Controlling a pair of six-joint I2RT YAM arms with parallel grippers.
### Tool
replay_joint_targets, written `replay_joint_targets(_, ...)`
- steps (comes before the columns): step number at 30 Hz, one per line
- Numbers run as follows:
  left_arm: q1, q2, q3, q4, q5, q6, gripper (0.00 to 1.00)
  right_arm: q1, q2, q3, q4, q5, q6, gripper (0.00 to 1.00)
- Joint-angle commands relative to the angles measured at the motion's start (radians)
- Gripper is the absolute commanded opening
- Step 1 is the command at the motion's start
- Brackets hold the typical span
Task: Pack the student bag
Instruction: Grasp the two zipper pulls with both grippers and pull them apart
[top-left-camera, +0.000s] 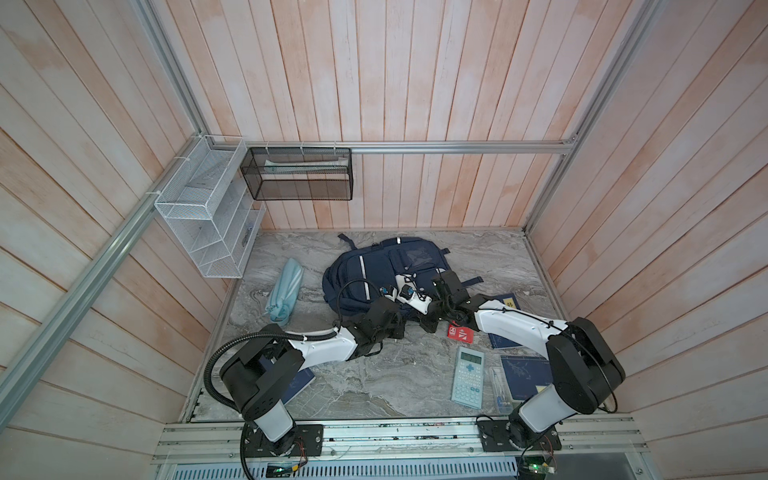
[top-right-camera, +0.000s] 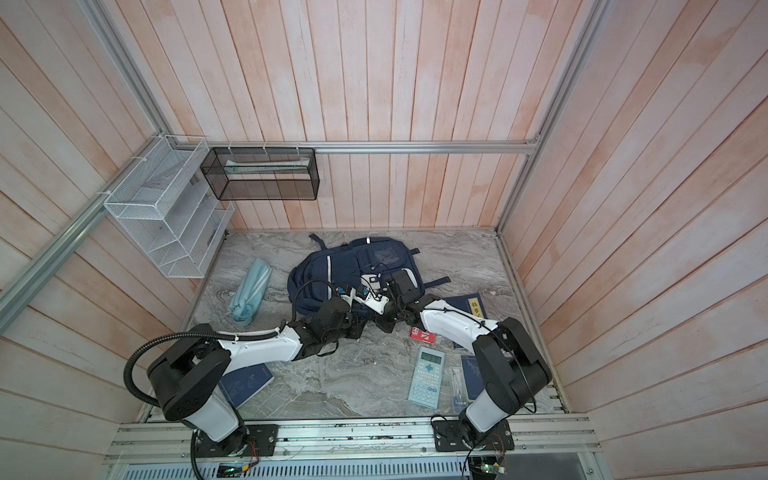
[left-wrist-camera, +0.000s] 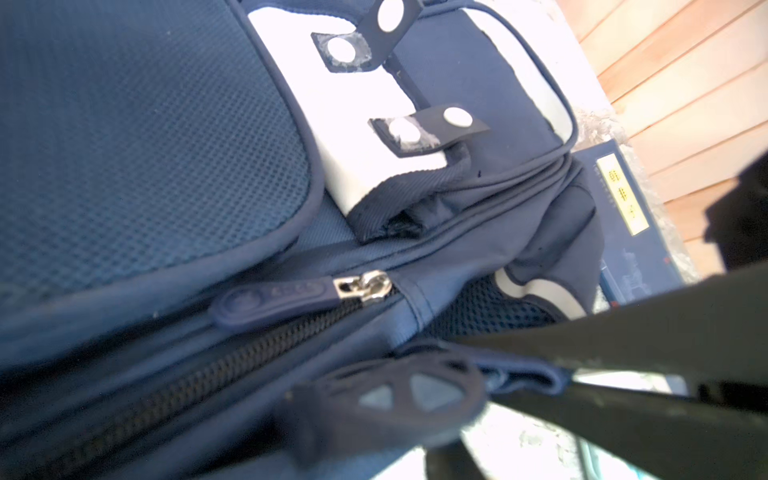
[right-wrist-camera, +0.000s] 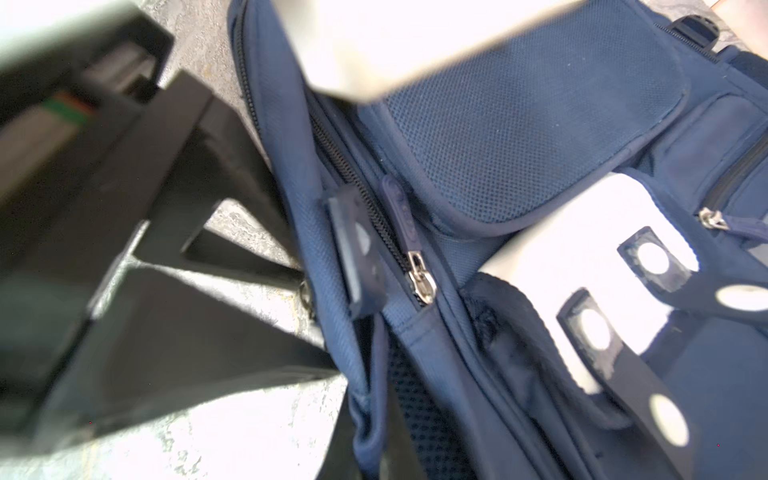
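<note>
The student bag (top-left-camera: 374, 270) (top-right-camera: 345, 270), navy with white stripes, lies flat in the middle of the marble table. Both grippers meet at its near right edge. My left gripper (top-left-camera: 392, 297) rests on the bag. Both of its fingers (left-wrist-camera: 382, 395) (right-wrist-camera: 357, 257) show, near the closed zipper beside the silver slider (left-wrist-camera: 370, 286) and its free navy pull tab (left-wrist-camera: 270, 299). My right gripper (top-left-camera: 409, 301) is shut on a fold of the bag's edge fabric (right-wrist-camera: 365, 415) (left-wrist-camera: 536, 374). The white buckled flap (left-wrist-camera: 353, 124) lies just beyond the zipper.
A light-blue pouch (top-left-camera: 286, 291) lies left of the bag. Right of it are a red card pack (top-left-camera: 460, 333), a calculator (top-left-camera: 468, 377), a clear case (top-left-camera: 500, 386) and blue notebooks (top-left-camera: 509, 302) (top-left-camera: 525, 374). Another notebook (top-left-camera: 299, 384) lies under the left arm. Wire shelves (top-left-camera: 203, 208) (top-left-camera: 299, 174) hang at the back left.
</note>
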Motion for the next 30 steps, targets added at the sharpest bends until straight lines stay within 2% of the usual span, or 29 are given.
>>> replay_joint_targets(1, 0.007, 0.02, 0.027, -0.01, -0.048, -0.001, 0.4, 0.002, -0.035, 0.032, 0.024, -0.088, 0.023, 0.0)
replay_joint_targets(3, 0.015, 0.022, 0.025, -0.012, -0.04, -0.007, 0.23, 0.002, -0.04, 0.018, 0.034, -0.086, 0.025, 0.0)
replay_joint_targets(5, 0.02, 0.017, 0.026, -0.019, -0.038, -0.012, 0.1, 0.001, -0.05, 0.005, 0.047, -0.086, 0.029, 0.0)
replay_joint_targets(9, 0.021, -0.031, 0.005, -0.037, -0.044, -0.022, 0.08, -0.005, -0.065, -0.019, 0.066, -0.072, 0.031, 0.0)
replay_joint_targets(11, 0.025, -0.054, -0.001, -0.067, -0.042, -0.029, 0.0, -0.008, -0.065, -0.03, 0.066, -0.047, 0.027, 0.0)
replay_joint_targets(16, 0.067, -0.138, -0.044, -0.153, -0.026, -0.049, 0.0, -0.009, -0.068, -0.065, 0.06, 0.043, -0.005, 0.0)
replay_joint_targets(22, 0.156, -0.272, -0.076, -0.281, -0.001, -0.011, 0.0, -0.01, -0.074, -0.094, 0.052, 0.115, -0.037, 0.0)
replay_joint_targets(27, 0.315, -0.367, -0.112, -0.346, 0.044, 0.055, 0.0, -0.027, -0.077, -0.131, 0.107, 0.207, -0.046, 0.0)
replay_joint_targets(29, 0.28, -0.384, -0.072, -0.413, -0.006, 0.088, 0.0, -0.041, -0.064, -0.141, 0.134, 0.235, -0.037, 0.0)
replay_joint_targets(30, 0.232, -0.378, -0.045, -0.437, -0.022, 0.092, 0.0, -0.047, -0.056, -0.136, 0.152, 0.237, -0.023, 0.04)
